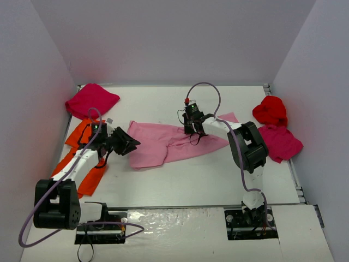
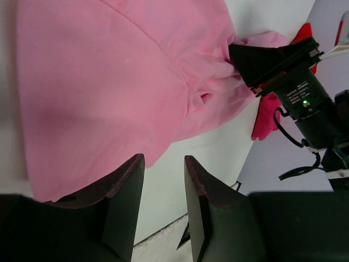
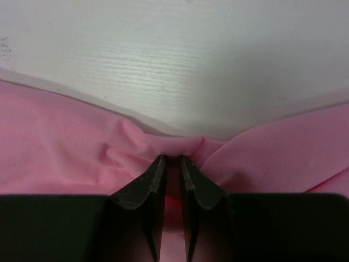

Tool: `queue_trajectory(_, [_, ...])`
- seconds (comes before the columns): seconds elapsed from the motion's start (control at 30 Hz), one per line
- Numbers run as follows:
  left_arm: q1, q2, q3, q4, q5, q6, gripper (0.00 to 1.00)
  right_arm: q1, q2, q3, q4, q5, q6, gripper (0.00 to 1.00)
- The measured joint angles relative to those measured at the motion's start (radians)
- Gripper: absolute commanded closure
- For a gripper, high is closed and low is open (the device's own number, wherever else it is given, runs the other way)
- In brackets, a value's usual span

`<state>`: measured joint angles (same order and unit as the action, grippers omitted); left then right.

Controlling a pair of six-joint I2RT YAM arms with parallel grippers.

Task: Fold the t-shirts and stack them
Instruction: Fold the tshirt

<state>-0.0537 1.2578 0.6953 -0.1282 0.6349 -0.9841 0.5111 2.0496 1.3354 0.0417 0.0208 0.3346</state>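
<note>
R tool (image 3: 173, 159) pinches a pleat at far edge of pink t-shirt (image 1: 158, 144), lying mid worktop (image 1: 196, 180); L tool (image 2: 163, 162) open, empty, just beside its hem. Cloth looks soft, light, floppy, prob bunches if dragged; best gripped at hem corners

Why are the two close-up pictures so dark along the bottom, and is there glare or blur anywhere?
Left wrist view: the left gripper fills the bottom, dark and soft-edged near the lens; the pink t-shirt is sharp. Right wrist view: the right gripper likewise, a reddish tint between its fingers. Top view: even light, faint shadows, glare on the glossy sheet.
</note>
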Motion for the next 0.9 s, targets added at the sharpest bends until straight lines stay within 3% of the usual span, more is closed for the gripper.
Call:
queue_trajectory(0.07, [-0.041,0.050,0.013,0.023,-0.003,-0.001,0.68,0.000,-0.014,-0.014,-0.015,0.003,0.000,0.71])
queue_trajectory(0.13, [-0.086,0.090,0.025,0.031,-0.016,-0.001,0.68,0.002,-0.028,-0.028,-0.027,0.015,0.001,0.56])
queue_trajectory(0.2, [-0.128,0.122,0.035,0.050,-0.030,-0.003,0.68,0.006,-0.043,-0.041,-0.043,0.028,0.003,0.32])
queue_trajectory(0.27, [-0.157,0.142,0.037,0.074,-0.036,-0.005,0.69,0.011,-0.056,-0.052,-0.065,0.050,0.004,0.17])
queue_trajectory(0.4, [-0.180,0.201,0.055,0.123,-0.047,-0.014,0.70,0.027,-0.084,-0.075,-0.119,0.142,0.016,0.04])
queue_trajectory(0.6, [-0.232,0.323,0.126,0.169,-0.077,-0.017,0.74,0.063,-0.159,-0.113,-0.208,0.316,0.031,0.01])
queue_trajectory(0.9, [-0.384,0.543,0.414,0.216,-0.093,-0.018,0.75,0.074,-0.411,-0.150,-0.252,0.469,0.039,0.05])
